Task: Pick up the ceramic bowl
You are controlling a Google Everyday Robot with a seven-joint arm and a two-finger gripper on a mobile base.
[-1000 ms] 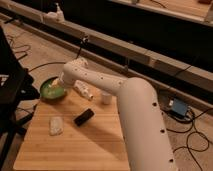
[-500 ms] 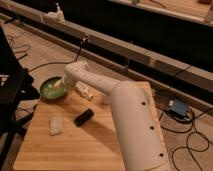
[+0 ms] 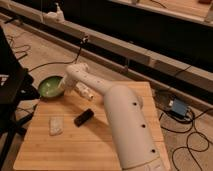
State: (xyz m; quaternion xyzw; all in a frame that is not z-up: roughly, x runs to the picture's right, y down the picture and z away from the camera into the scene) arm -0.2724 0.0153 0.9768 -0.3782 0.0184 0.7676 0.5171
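The bowl (image 3: 50,87) sits at the table's (image 3: 100,150) far-left corner, partly over the edge. The gripper (image 3: 62,86) is at the bowl's right rim, hidden behind the arm (image 3: 120,115); its finger state cannot be told. The bowl lies just left of the gripper.

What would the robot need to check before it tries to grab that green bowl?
1. Green bowl in sight at the table's far left corner: ok.
2. Bowl upright: ok.
3. Gripper at the bowl's right rim: ok.
4. Fingers around the rim: cannot tell, the arm hides them.
5. Black object and pale packet lie apart from the bowl: ok.
6. Bowl far enough from the table edge: cannot tell.
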